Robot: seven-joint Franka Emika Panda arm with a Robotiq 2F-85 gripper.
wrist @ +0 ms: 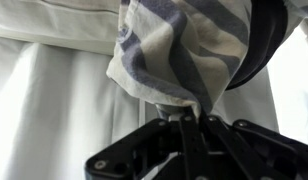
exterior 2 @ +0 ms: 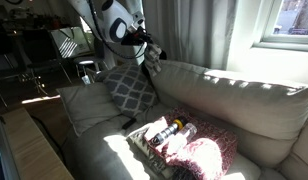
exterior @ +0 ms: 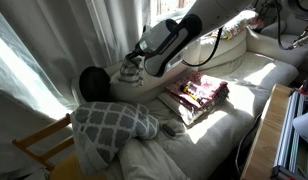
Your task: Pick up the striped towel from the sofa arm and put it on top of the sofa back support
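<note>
- Sheer curtains (exterior: 29,60) hang right beside me in an exterior view, and daylight is glowing through them.
- The cream sofa (exterior: 269,70) (exterior 2: 244,105) fills both exterior views, with sun striping its back and seat.
- A checked cushion (exterior: 112,125) is propped at the sofa's end.
- A bright window (exterior 2: 286,25) sits above the sofa back, and a grey curtain (exterior 2: 194,35) hangs beside it.
- There's a wooden chair (exterior: 42,148) low by the sheer curtains.
- A wooden table (exterior 2: 32,150) stands in front of the sofa.
- Past the sofa's end the room is dim, with one sun patch on the floor (exterior 2: 39,99).

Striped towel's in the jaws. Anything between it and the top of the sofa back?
Nothing visible. The dark-striped white cloth towel hangs from the gripper close to the cream sofa back's top edge; the grey checked pillow leans lower down.
</note>
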